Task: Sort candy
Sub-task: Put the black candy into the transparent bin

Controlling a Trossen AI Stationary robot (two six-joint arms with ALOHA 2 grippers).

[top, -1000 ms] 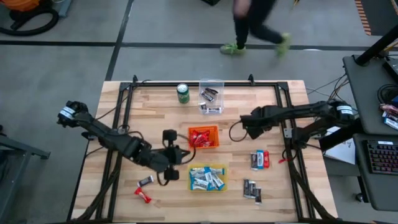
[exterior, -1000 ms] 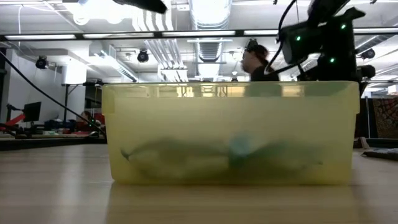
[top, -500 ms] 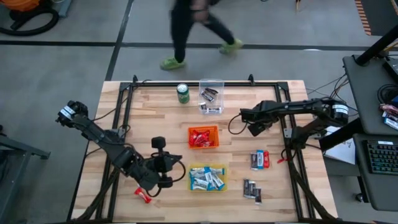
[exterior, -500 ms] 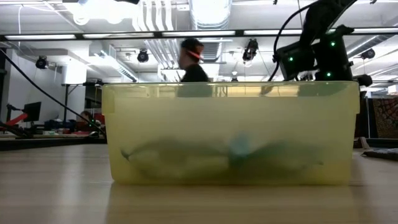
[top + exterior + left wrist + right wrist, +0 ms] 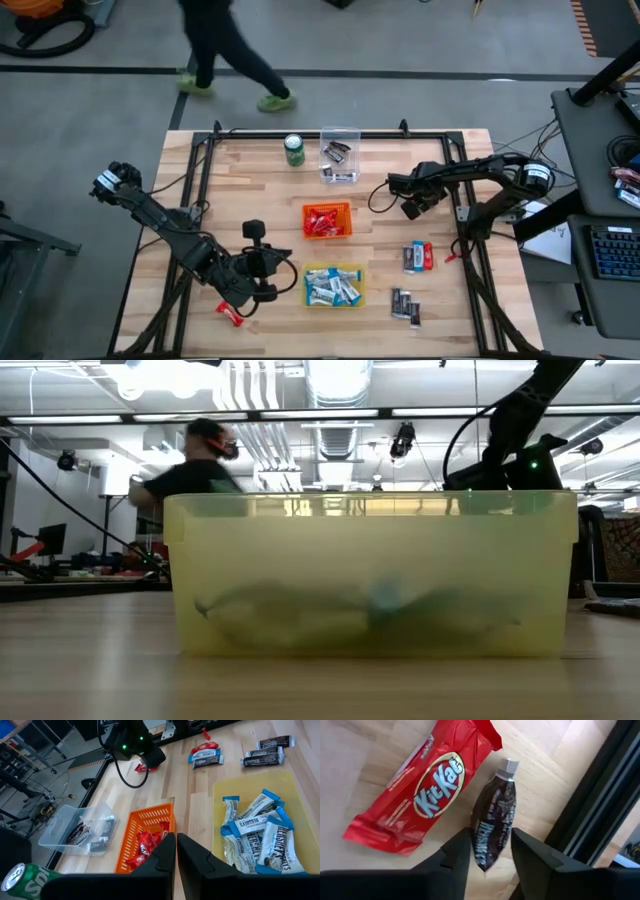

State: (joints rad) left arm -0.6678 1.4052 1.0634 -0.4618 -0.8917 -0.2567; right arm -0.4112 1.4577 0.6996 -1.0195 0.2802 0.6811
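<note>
My right gripper is low over the table beside its right rail, closing on a dark brown candy bar. A red Kit Kat lies flat on the wood next to it. My left gripper hangs raised to the left of the yellow bin, fingers shut and holding nothing. The yellow bin holds blue-and-white bars, the orange bin red ones, and the clear bin dark ones. Loose bars lie at the right and near right; one red bar lies by the left arm. My right gripper has the dark bar between its two fingers at the bar's near end, closing across its width. The bar points straight out past the fingertips, its crimped end free. Whether it rests on the wood or hangs just above, I cannot tell.
A green can stands at the far edge, left of the clear bin. A black frame rail runs close by the right gripper. In the low view the yellow bin fills the front. A person walks beyond the far edge.
My right gripper has sunk lower. My left arm has shifted toward the near left and now covers the dark bar that lay beside the red one. The person has walked from right to left behind the table.
</note>
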